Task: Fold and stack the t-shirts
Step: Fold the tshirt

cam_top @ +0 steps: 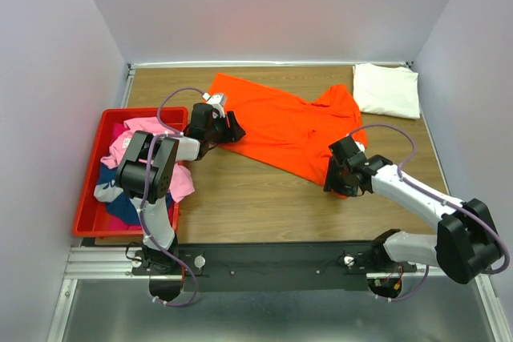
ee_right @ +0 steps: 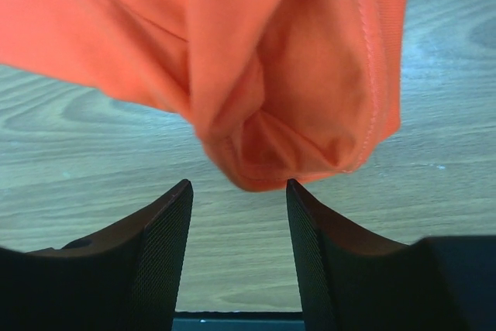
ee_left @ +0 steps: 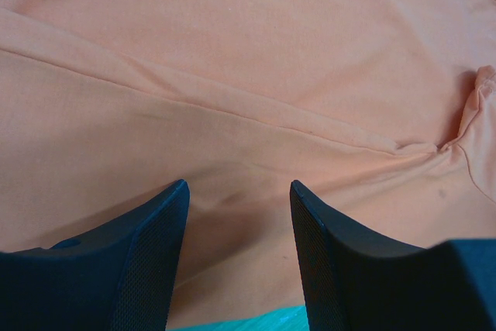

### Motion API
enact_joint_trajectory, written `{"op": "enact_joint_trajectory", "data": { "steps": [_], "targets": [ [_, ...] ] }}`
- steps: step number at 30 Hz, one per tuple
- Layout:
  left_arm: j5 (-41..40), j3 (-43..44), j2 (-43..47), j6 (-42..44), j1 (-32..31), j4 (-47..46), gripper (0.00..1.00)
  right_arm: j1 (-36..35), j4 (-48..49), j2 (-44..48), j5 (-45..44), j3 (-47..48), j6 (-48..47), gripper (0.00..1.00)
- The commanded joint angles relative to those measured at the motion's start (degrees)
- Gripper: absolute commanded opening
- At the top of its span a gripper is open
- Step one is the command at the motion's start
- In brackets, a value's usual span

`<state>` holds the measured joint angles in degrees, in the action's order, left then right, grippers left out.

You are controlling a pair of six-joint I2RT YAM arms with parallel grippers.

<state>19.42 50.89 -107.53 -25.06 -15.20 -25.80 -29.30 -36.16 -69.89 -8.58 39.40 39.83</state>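
Note:
The bright orange t-shirt lies spread and creased across the middle of the table. My left gripper stands open at its left edge, low over flat orange cloth, fingertips just short of a fold. My right gripper is open at the shirt's near right corner. That bunched, hemmed corner hangs just ahead of its fingertips, with bare wood between the jaws. A folded cream-white t-shirt lies at the back right. Pink and dark blue t-shirts are heaped in the bin.
The red plastic bin stands at the table's left edge beside the left arm. Bare wooden table shows between the orange shirt and the arm bases. Grey walls close in the back and both sides.

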Motion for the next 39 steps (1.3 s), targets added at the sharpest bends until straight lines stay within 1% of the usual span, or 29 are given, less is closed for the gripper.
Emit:
{"op": "enact_joint_trajectory", "data": {
  "steps": [1, 6, 7, 9, 10, 12, 13, 15, 16, 18, 19, 22, 26, 29, 34, 37, 39],
  "targets": [
    [0.8, -0.3, -1.6, 1.2, 0.0, 3.1, 0.63, -0.5, -0.5, -1.7, -4.2, -1.2, 1.7, 0.57],
    [0.8, -0.4, -1.6, 1.2, 0.1, 3.1, 0.63, -0.5, 0.3, -3.4, -7.1, -0.9, 1.7, 0.51],
    [0.8, -0.4, -1.6, 1.3, 0.1, 3.1, 0.63, -0.5, 0.6, -3.6, -7.4, -0.9, 1.6, 0.47],
    [0.8, -0.4, -1.7, 1.3, 0.2, 3.1, 0.63, -0.5, 1.0, -4.2, -8.6, -0.6, 1.4, 0.42],
    [1.0, -0.4, -1.7, 1.3, 0.2, 3.0, 0.63, -0.5, 1.1, -4.3, -8.8, -0.4, 1.0, 0.38],
    [1.0, -0.4, -1.7, 1.4, 0.3, 3.1, 0.63, -0.5, 1.4, -4.6, -9.7, -0.1, 0.5, 0.33],
    [1.1, -0.4, -1.7, 1.4, 0.3, 3.0, 0.63, -0.5, 1.4, -4.8, -9.9, 0.3, -0.1, 0.26],
    [1.1, -0.5, -1.6, 1.4, 0.4, 3.1, 0.63, -0.5, 1.3, -5.0, -9.9, 0.9, -0.9, 0.16],
    [1.1, -0.5, -1.5, 1.4, 0.5, 3.1, 0.63, -0.5, 1.3, -4.8, -10.0, 1.0, -1.1, 0.08],
    [1.2, -0.7, -1.5, 1.6, 0.7, 3.0, 0.63, -0.5, 1.1, -3.7, -10.3, 1.6, -1.5, 0.02],
    [1.1, -0.8, -1.4, 1.6, 1.0, 3.1, 0.63, -0.5, 0.8, -3.1, -10.5, 1.8, -1.4, 0.00],
    [1.2, -1.0, -1.4, 1.7, 1.5, 3.1, 0.63, -0.3, -0.7, -1.3, -11.6, 3.4, -1.2, 0.00],
    [1.5, -1.2, -1.3, 1.9, 2.4, 3.2, 0.63, 0.2, -6.2, -0.8, -15.1, 5.9, -0.1, 0.00],
    [1.5, -1.4, -1.3, 2.1, 2.5, 3.2, 0.63, 0.6, -9.6, -0.4, -15.2, 8.2, 0.2, 0.01],
    [2.1, -1.6, -1.2, 2.1, 3.0, 3.2, 0.63, 0.6, -17.0, -0.2, -16.5, 11.0, 0.9, 0.04],
    [2.3, -1.7, -1.4, 2.1, 3.2, 3.2, 0.63, 0.7, -18.8, 0.5, -16.6, 11.2, 1.6, 0.06],
    [2.7, -1.8, -1.5, 2.0, 3.2, 3.2, 0.63, 0.7, -19.1, 0.8, -15.9, 11.5, 1.7, 0.09]
  ]
}}
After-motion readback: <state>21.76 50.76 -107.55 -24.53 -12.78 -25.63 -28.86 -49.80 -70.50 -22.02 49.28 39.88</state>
